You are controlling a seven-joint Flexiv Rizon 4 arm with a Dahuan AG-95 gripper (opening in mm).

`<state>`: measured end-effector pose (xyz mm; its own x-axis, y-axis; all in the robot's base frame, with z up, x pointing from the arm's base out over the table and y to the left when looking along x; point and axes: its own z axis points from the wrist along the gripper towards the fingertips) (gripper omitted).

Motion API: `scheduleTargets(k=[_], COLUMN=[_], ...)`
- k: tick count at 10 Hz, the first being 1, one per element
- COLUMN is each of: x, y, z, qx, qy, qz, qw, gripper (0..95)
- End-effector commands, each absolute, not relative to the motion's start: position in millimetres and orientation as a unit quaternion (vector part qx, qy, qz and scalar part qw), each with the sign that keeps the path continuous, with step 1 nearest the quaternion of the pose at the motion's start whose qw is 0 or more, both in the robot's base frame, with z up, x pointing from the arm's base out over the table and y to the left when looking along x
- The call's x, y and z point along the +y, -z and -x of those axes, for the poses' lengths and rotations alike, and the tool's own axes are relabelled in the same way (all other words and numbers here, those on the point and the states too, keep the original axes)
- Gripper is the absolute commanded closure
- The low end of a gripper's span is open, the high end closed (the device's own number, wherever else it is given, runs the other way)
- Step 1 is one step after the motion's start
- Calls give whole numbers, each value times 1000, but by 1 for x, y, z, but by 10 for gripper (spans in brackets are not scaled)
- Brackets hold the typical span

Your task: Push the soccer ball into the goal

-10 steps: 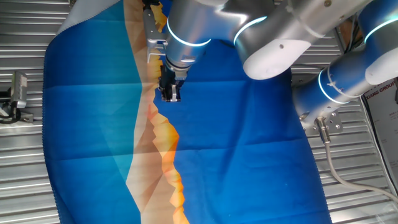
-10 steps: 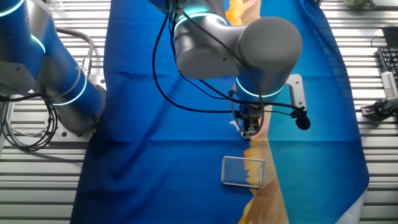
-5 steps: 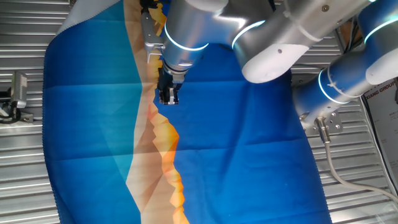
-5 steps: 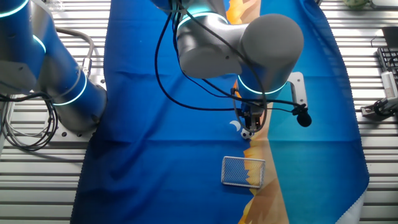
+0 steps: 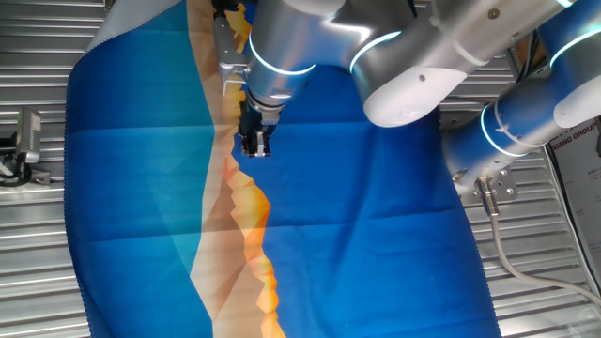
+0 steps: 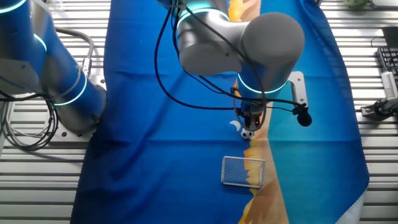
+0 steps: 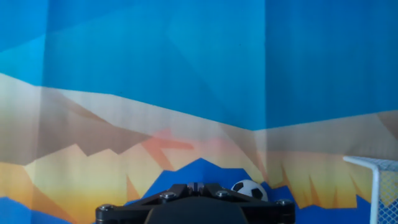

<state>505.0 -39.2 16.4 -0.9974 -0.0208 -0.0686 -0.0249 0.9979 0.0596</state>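
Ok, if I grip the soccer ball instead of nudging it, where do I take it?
Across its widest middle, coming straight down from above. The soccer ball is a tiny smooth sphere resting on the cloth, with no edge or handle, so anything off-centre would likely squeeze it out. The hand sits beside it.

Two opposed overheads, low wrist cam

Bright, even light; hand view perhaps slightly soft.
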Motion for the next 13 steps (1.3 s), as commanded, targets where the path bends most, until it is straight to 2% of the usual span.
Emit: scheduleTargets(k=[1, 13], x=[-39, -53], y=[-17, -12], z=[-505, -501], qx=[999, 999], qy=[-28, -27], qz=[13, 26], qw=[33, 35], gripper=[950, 950])
